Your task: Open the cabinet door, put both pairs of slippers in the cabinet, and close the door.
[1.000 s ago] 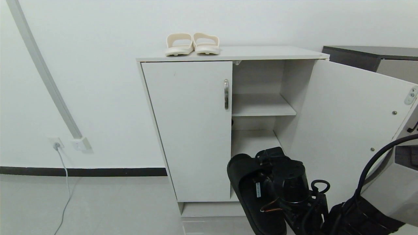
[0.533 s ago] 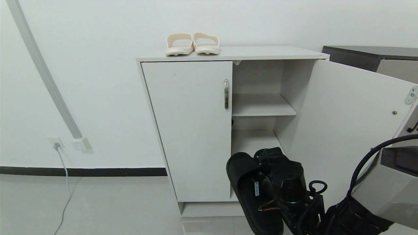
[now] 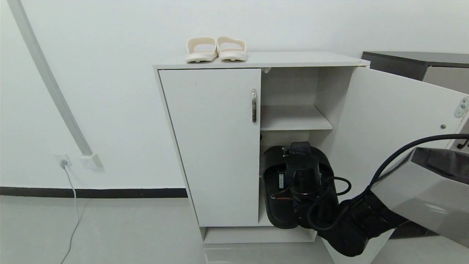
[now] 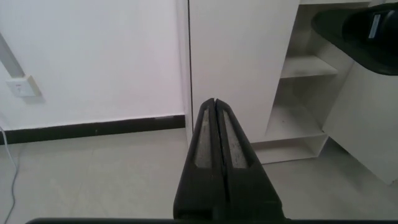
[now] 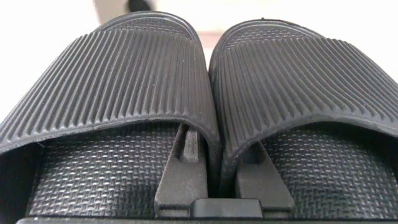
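White laminate makes up the cabinet [image 3: 300, 58], which stands against the wall and is the biggest thing in the head view. Its right-hand door [image 3: 388, 124] is swung wide open toward 3 o'clock, while the left-hand door [image 3: 212, 146] is closed. A grey unit [image 3: 414, 58] stands beyond the open door at 2 o'clock. Inside the open half, an upper shelf [image 3: 293, 119] lies bare, and the black slippers are held in front of the compartment at 6 o'clock from it. That pair is held in the air side by side with the toes pointing toward the cabinet. The right gripper [image 5: 219, 180] comes in from 5 o'clock, and its jaws are clamped on the two inner side walls of the black slippers, one finger inside each slipper under its ribbed strap. The cream slippers [image 3: 205, 53] sit together on the cabinet top, toward 11 o'clock, toes toward the wall. The left gripper [image 4: 215, 118] hangs over the floor in front of the closed door, its jaws pressed together with nothing between them. A metal handle [image 3: 254, 106] is on the closed door's 3 o'clock edge, and a wall socket [image 3: 62, 160] with a plugged cable [image 3: 73, 205] is at 9 o'clock from the cabinet's base.
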Motion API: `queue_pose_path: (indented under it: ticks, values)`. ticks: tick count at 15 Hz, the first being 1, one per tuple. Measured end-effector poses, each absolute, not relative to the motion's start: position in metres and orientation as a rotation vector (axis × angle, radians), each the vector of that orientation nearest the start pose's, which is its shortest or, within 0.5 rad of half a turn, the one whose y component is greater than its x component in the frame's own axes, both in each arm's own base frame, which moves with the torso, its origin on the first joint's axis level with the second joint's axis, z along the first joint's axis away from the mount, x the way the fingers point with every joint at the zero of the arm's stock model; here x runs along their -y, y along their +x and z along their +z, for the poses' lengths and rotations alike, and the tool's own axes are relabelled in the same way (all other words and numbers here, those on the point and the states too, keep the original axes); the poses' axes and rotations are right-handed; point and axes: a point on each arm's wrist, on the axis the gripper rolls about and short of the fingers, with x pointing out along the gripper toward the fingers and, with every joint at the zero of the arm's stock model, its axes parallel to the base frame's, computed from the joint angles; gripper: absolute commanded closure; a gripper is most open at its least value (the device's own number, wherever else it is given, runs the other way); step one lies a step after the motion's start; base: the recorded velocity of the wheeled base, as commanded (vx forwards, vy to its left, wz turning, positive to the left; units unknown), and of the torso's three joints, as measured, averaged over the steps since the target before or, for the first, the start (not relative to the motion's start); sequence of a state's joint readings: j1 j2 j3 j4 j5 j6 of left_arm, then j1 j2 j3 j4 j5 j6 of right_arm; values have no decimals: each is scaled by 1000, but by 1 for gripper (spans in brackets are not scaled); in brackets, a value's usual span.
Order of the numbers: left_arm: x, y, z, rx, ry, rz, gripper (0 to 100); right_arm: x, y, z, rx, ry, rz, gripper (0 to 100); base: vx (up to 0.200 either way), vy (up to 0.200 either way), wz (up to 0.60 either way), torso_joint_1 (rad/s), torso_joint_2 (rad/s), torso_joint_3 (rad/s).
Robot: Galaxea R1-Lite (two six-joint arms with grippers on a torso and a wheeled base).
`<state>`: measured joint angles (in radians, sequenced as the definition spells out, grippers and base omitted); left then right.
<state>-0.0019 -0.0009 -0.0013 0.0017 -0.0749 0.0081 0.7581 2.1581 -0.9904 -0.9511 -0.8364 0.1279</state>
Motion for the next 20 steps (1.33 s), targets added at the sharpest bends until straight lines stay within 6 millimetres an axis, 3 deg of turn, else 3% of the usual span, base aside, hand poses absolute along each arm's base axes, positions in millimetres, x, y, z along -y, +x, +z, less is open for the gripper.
queue_pose_path:
  ticks: [6,15,20]
  values:
    - [2,-23,76,1,8,-77,100,-257,306,95,-145,-29,-128,100,0,-200,0,3,2,2]
    - [2,-23,76,1,8,-77,100,-263,300,83,-153,-24,-56,100,0,0,0,0,0,0]
    - [2,-23,76,1,2,-77,100,-255,295,71,-196,-60,-38,100,0,0,0,0,0,0]
